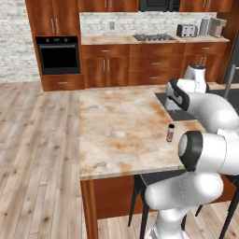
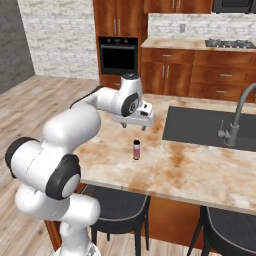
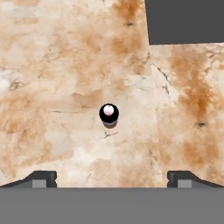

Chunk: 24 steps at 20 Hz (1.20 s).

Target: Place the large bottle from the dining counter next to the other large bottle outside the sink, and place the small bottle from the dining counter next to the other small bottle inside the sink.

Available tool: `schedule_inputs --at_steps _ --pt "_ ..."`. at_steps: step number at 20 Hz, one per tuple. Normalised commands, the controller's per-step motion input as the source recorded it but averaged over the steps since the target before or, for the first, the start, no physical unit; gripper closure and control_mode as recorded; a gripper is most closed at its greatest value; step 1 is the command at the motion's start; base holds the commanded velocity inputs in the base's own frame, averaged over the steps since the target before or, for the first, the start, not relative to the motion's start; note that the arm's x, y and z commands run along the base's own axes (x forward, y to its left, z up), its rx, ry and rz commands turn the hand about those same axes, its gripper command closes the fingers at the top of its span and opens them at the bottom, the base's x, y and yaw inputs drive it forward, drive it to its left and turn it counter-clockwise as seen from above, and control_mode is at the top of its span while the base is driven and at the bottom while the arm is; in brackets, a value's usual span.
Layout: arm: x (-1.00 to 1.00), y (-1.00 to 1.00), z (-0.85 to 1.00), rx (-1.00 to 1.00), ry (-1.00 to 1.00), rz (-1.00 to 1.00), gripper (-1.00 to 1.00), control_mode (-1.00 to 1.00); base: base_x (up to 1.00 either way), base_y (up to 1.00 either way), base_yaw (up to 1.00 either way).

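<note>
The small bottle [image 1: 170,132] [image 2: 136,149], tiny and pale pink with a dark cap, stands upright on the marbled dining counter [image 1: 116,126] [image 2: 190,170]. My gripper [image 2: 135,125] hangs open above it, apart from it. In the hand view I look straight down on the bottle's cap [image 3: 109,113], centred ahead of the gripper [image 3: 112,179], whose fingertips [image 3: 43,178] stand wide with nothing between them. The dark grey sink [image 2: 200,125] [image 1: 170,106] [image 3: 183,22] lies just beyond, with its curved faucet [image 2: 237,120]. Both large bottles and the other small bottle are out of view.
Dark stools [image 2: 117,200] [image 1: 154,178] stand under the counter's near edge. A back wall of wooden cabinets holds an oven [image 1: 58,55], a cooktop [image 1: 153,36] and a toaster [image 1: 186,30]. Wood floor lies to the counter's left.
</note>
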Motion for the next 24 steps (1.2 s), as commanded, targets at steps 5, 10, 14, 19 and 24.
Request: schedule_inputs --at_steps 5,10,14,19,24 --pt "0.21 0.0 -0.37 0.0 0.0 0.0 -1.0 -1.0 0.0 0.0 0.0" --pt "0.37 0.0 0.0 0.0 0.0 0.0 -1.0 -1.0 0.0 0.0 0.0" --pt "0.49 0.0 0.0 0.0 0.01 0.01 -1.0 -1.0 0.0 0.0 0.0" --pt "0.22 0.0 -0.05 0.0 0.0 0.01 -1.0 -1.0 0.0 0.0 0.0" --pt "-0.26 0.0 -0.04 0.0 0.09 0.02 -1.0 -1.0 0.0 0.0 0.0"
